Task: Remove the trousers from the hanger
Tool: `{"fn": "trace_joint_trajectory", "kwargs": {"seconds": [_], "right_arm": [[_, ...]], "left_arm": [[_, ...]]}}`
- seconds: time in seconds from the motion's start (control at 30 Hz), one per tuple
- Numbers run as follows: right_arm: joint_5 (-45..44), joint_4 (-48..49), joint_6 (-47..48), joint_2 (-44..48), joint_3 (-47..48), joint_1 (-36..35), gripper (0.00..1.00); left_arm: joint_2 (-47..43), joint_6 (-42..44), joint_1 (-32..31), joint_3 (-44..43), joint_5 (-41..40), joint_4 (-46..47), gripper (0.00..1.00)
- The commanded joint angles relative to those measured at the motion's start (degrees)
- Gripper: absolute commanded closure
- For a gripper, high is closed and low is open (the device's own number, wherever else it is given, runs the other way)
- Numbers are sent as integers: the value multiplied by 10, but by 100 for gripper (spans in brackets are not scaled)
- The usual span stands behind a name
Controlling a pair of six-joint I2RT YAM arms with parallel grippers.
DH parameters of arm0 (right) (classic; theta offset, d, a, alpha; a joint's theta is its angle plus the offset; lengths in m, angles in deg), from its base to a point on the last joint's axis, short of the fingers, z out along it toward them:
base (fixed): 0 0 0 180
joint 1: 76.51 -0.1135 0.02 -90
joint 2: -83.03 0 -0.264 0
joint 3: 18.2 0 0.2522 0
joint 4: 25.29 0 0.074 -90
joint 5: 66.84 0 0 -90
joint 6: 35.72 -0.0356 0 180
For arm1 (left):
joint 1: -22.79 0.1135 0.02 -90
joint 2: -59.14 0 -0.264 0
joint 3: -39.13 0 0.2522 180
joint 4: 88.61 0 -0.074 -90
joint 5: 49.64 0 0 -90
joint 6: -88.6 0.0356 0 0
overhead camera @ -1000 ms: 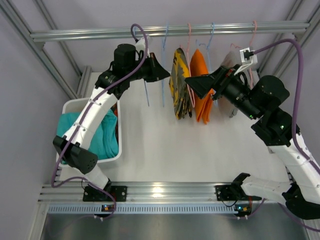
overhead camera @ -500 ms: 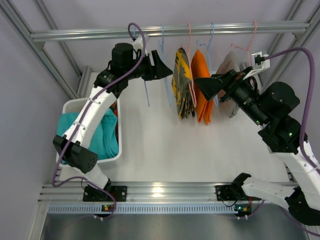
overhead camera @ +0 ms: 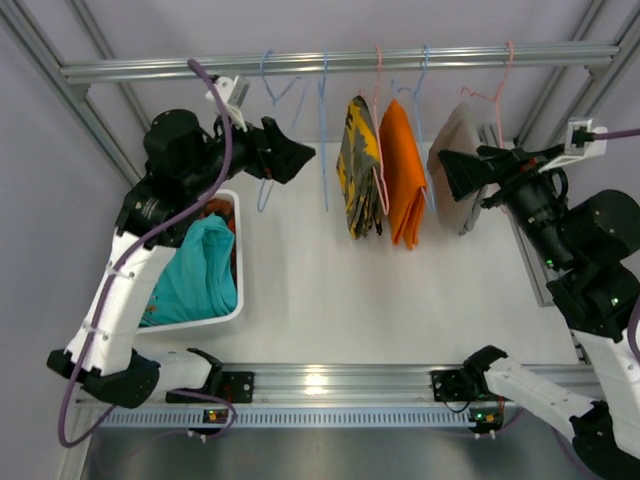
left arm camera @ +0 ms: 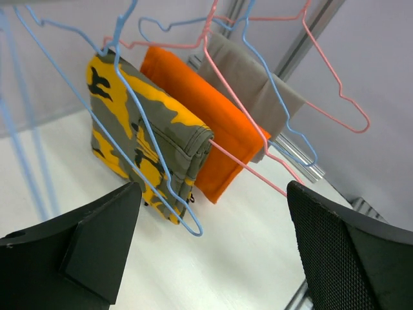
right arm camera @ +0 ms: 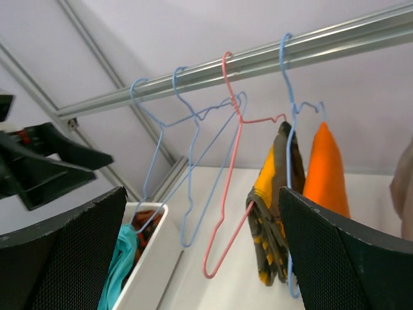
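Observation:
Three trousers hang on wire hangers from the rail (overhead camera: 340,62): a yellow and grey camouflage pair (overhead camera: 360,180) (left arm camera: 142,142), a plain orange pair (overhead camera: 403,170) (left arm camera: 200,119) and a beige-grey pair (overhead camera: 458,185) (left arm camera: 251,84). Teal trousers (overhead camera: 195,280) lie in the white bin (overhead camera: 232,315) over an orange-red patterned pair (overhead camera: 220,208). My left gripper (overhead camera: 295,155) (left arm camera: 214,213) is open and empty, left of the hangers. My right gripper (overhead camera: 455,170) (right arm camera: 201,194) is open and empty, beside the beige-grey pair.
Two empty blue hangers (overhead camera: 264,190) (overhead camera: 323,150) dangle from the rail between my left gripper and the camouflage trousers. Slanted frame struts stand at both back corners. The bin (right arm camera: 155,258) sits at the table's left edge.
My left gripper has opened and pulled back to the left, away from the blue hanger, which now swings free. My right arm has drawn back to the right, away from the orange trousers.

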Motion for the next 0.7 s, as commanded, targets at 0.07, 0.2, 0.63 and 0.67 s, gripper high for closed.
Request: {"fn": "trace_joint_trajectory", "kwargs": {"seconds": [0.07, 0.2, 0.63, 0.67], "right_arm": [[-6, -12, 41, 53, -23, 45, 0], [-21, -27, 71, 90, -51, 73, 1], [-11, -51, 189, 227, -186, 175, 0], [-7, -49, 189, 235, -194, 180, 1]], "left_arm": [[-62, 98, 0, -1, -87, -34, 1], [-122, 176, 14, 50, -119, -59, 1], [-330, 291, 236, 287, -302, -73, 1], [-337, 290, 240, 313, -343, -71, 1]]}}
